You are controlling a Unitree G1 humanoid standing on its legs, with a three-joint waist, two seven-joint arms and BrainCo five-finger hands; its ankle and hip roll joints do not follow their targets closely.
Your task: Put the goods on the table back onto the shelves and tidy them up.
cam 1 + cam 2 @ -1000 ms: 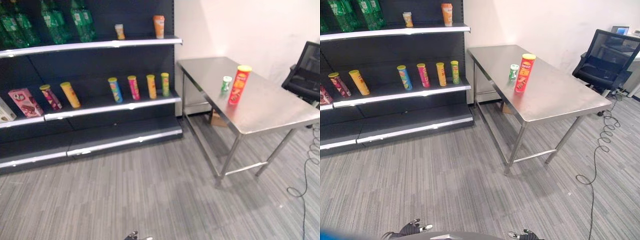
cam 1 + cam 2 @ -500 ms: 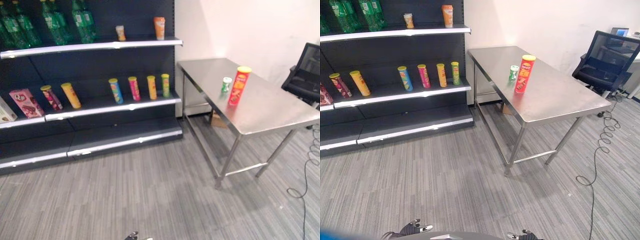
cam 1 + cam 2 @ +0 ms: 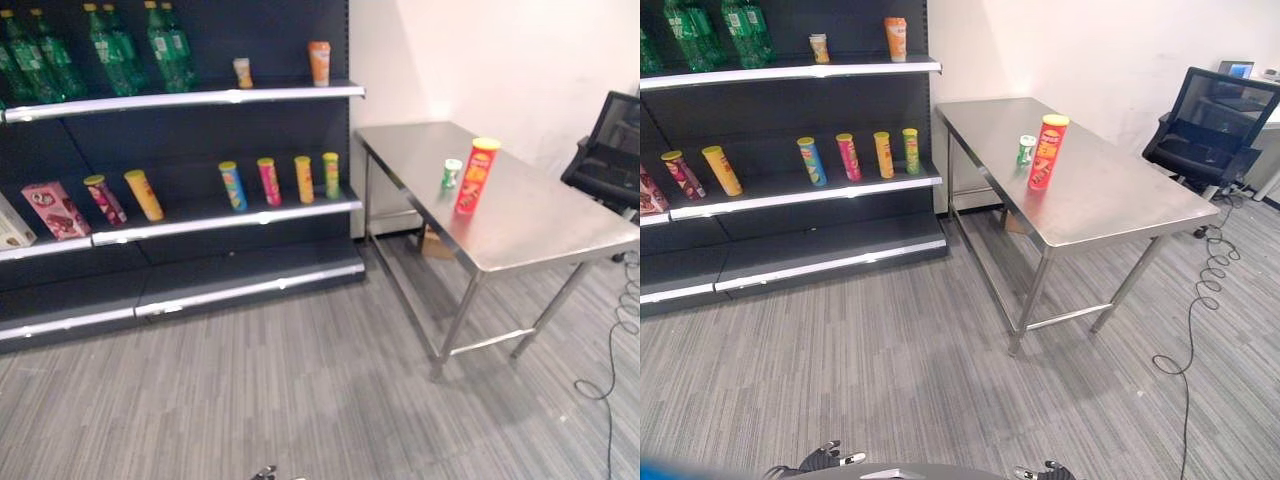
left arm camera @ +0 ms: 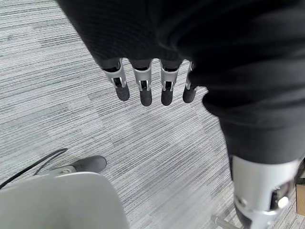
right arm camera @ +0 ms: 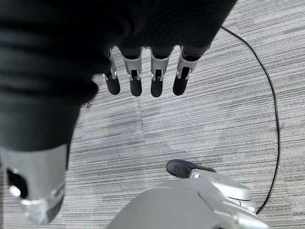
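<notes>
- Red tall can, one: stands upright on the steel table, right of centre in the head views; a stiff, light tube by the look of it, smooth-walled and likely slippery, tall enough to tip (best taken round the middle of the body, not by the yellow lid)
- Small green can, one: upright on the same table, just beside the red tall can on its far-left side; short, rigid, probably light; a wrap round the body should serve
- Goods left on the table, counted: two
- Shelves, left half of the head views: middle shelf carries a row of four upright tubes at its right end, two leaning tubes further left, one pink box and the corner of a pale box at the frame's left edge
- Top shelf: green bottles in a group at upper left (count not clear), plus one small cup and one orange cup
- Left hand: fingers straight and relaxed, holding nothing, hanging over the grey floor
- Right hand: likewise slack and empty, well apart from the table
- Office chair, one, at the right edge beyond the table
</notes>
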